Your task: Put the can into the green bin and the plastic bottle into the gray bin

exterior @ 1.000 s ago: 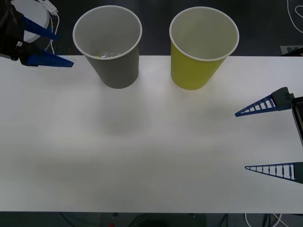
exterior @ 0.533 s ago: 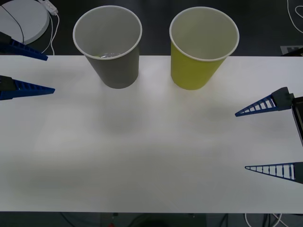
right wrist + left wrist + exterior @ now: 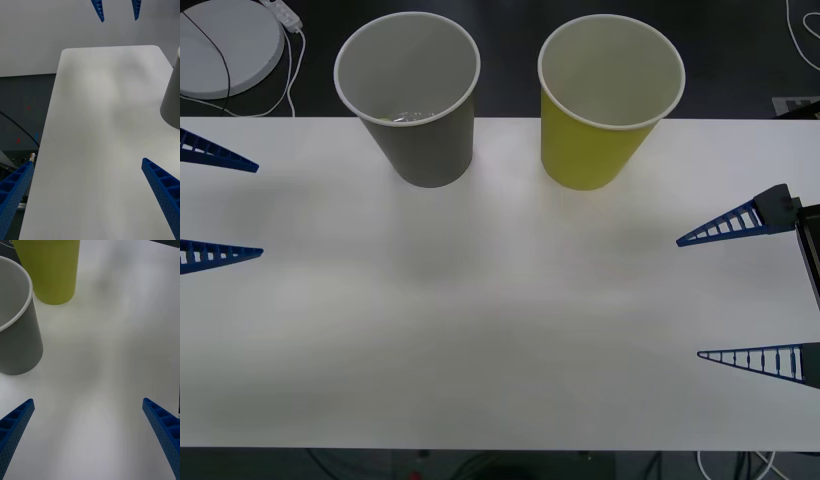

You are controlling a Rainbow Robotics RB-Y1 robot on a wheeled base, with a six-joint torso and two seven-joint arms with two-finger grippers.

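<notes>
Withdrawn to the table's (image 3: 500, 330) left edge, left end effector (image 3: 220, 208) gapes wide, empty.

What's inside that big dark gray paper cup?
Low inside the dark gray paper cup, past its near rim, a sliver of something crinkly and clear with a yellow-green touch shows. The near wall hides the rest, so I cannot name it.

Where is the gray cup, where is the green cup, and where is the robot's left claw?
gray bin (image 3: 425, 150), front view, on its outer wall.
green bin (image 3: 590, 150), front view, on its outer wall.
left gripper (image 3: 255, 210), front view, midway between its open blue fingertips.
</notes>
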